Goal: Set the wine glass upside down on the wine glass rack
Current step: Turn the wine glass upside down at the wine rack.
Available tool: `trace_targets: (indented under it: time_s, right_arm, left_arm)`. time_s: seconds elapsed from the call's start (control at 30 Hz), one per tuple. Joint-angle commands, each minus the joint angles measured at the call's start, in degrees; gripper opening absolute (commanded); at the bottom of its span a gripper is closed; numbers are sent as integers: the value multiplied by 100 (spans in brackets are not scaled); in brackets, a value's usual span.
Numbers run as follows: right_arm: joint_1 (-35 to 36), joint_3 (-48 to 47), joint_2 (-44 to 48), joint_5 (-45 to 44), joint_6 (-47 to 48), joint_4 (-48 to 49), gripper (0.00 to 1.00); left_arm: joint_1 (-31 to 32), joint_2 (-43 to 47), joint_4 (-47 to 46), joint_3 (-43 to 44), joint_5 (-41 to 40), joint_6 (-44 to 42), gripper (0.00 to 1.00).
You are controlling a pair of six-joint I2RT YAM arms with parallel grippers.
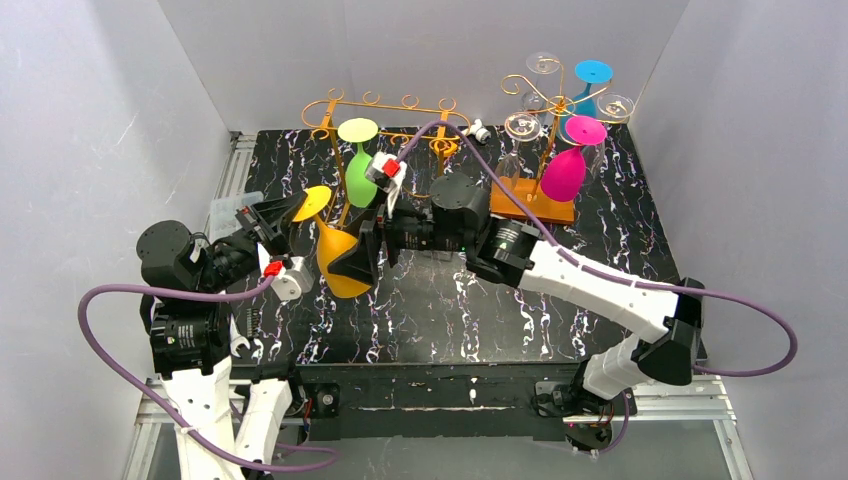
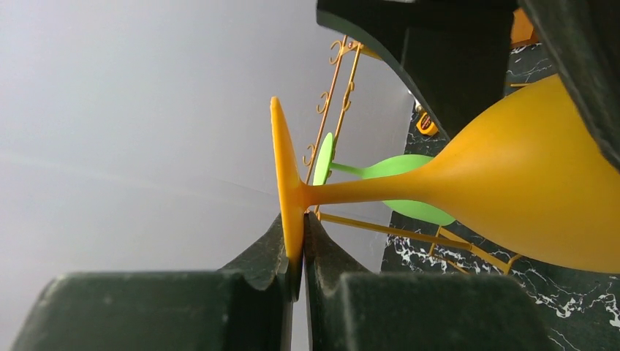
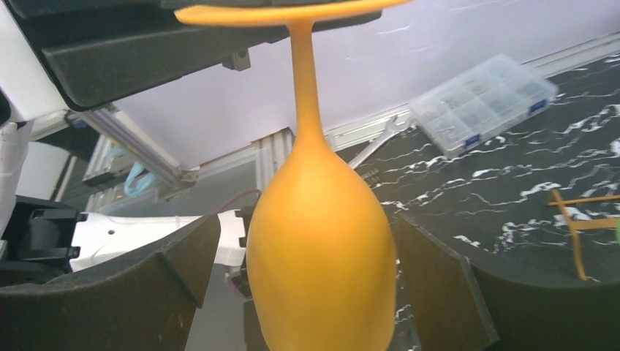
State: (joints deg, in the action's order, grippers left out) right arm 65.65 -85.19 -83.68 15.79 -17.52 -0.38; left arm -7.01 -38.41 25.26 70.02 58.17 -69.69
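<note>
The wine glass [image 1: 338, 262], orange, is hanging tilted in the air above the table [image 1: 450, 320], in front of the gold rack [image 1: 390, 104], with its foot up and to the left. The left gripper [image 1: 285, 212] is pinching the rim of the foot, and the right gripper [image 1: 358, 258] is reaching in around the bowl. A green glass [image 1: 358, 172] is hanging upside down from the rack just behind.

From the left wrist, the left gripper [image 2: 296, 248] is clamping the thin edge of the wine glass [image 2: 512, 183] foot, both fingers closed tight against it. The green glass [image 2: 402, 186] and the rack [image 2: 336, 80] are showing beyond the stem.

From the right wrist, the right gripper [image 3: 307, 248] is standing spread wide, one finger on each side of the wine glass [image 3: 322, 241] bowl. One finger [image 3: 175, 256] is sitting clear of the bowl; the other is just beside it, and I cannot tell whether it is touching. A plastic box [image 3: 482, 102] is lying on the table behind.
</note>
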Motion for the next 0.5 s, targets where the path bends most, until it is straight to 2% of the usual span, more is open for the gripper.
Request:
trace_targets:
  time_s: [0.0, 0.3, 0.47]
  right_arm:
    - [9, -68, -189, 640, -306, 778, 98]
    - [18, 476, -183, 428, -197, 788, 98]
    - [18, 604, -94, 282, -133, 830, 79]
  left_arm:
    - [11, -19, -127, 24, 204, -16, 0]
    - [13, 33, -144, 55, 335, 181, 0]
    - [12, 0, -144, 47, 332, 147, 0]
